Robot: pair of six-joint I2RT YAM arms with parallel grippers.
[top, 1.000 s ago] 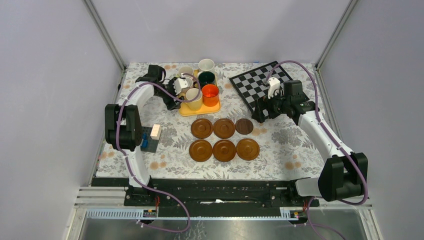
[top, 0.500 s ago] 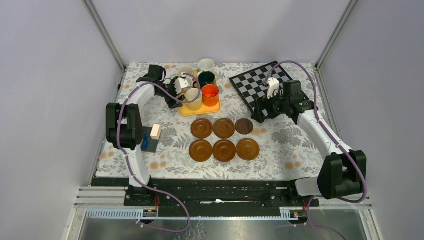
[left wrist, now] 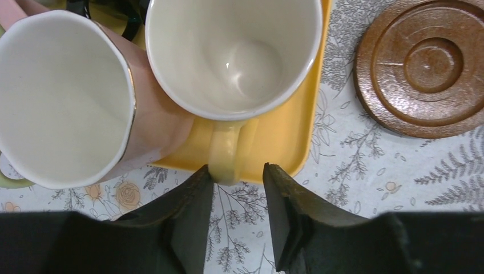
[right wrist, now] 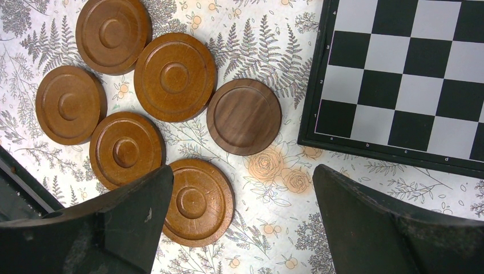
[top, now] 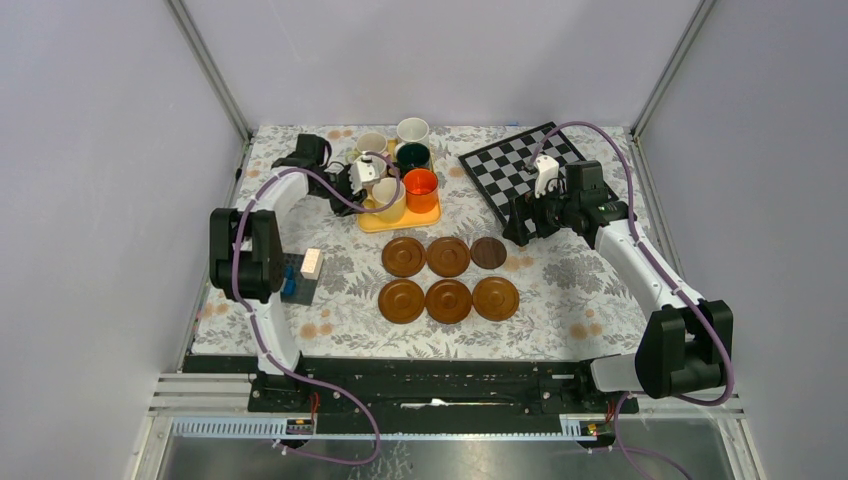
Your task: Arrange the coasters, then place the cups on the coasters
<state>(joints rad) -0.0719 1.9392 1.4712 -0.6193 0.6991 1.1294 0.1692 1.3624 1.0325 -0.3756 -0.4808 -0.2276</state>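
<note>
Several brown coasters (top: 448, 300) lie in two rows of three mid-table, the darker one (top: 488, 252) at the far right. The cups stand on a yellow tray (top: 432, 213): orange (top: 421, 187), dark green (top: 413, 157), white (top: 412, 130), yellow (top: 388, 197). In the left wrist view the yellow cup (left wrist: 234, 57) sits beside a pink cup (left wrist: 63, 97). My left gripper (left wrist: 237, 171) straddles the yellow cup's handle (left wrist: 226, 151). One finger touches it; the other stands off with a gap. My right gripper (right wrist: 242, 171) hangs wide open over the cloth near the dark coaster (right wrist: 244, 116).
A chessboard (top: 515, 170) lies at the back right, just beyond my right gripper (top: 520, 228). A small blue stand with a pale block (top: 303, 272) sits at the left. Frame posts and walls enclose the table.
My left gripper's jaws have narrowed around the yellow cup's handle. The right arm and the coasters have not moved.
</note>
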